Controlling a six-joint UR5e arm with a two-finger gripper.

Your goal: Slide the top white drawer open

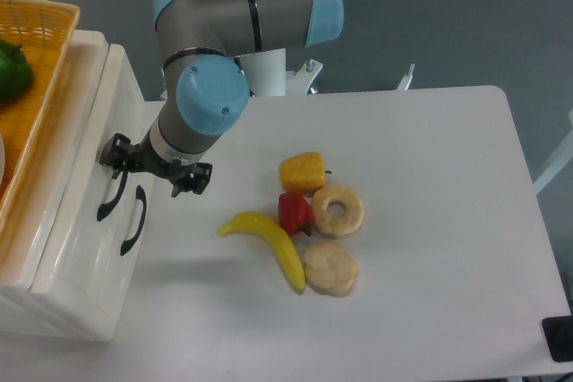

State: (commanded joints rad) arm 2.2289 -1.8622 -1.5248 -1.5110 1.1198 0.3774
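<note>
Top drawer [106,123]: the upper of two cream-white drawers in a cabinet at the left edge of the table [430,221], seen from above in the single fixed view. Its front face slopes toward the table, and its curved black handle [111,196] lies on that face, just left of the lower drawer's handle [134,219]. The top drawer's front appears to sit shut against the cabinet body.

Gripper [124,160]: black, at the end of a grey arm with blue joint caps [210,100], it reaches down and left to the upper end of the top handle. One finger [115,149] lies at the handle's end; the other side of the gripper [192,178] sits over the table just beside the cabinet. The fingers are open and do not clasp the handle.

Basket [40,78]: orange wicker, on top of the cabinet at upper left, holding a green pepper [11,69].

Table: white, bearing a cluster near its middle, well apart from the cabinet: a banana [269,246], a red pepper [294,212], a yellow pepper [303,172], a ring doughnut [337,210] and a round bun [329,267]. The red pepper touches the banana and the doughnut.
</note>
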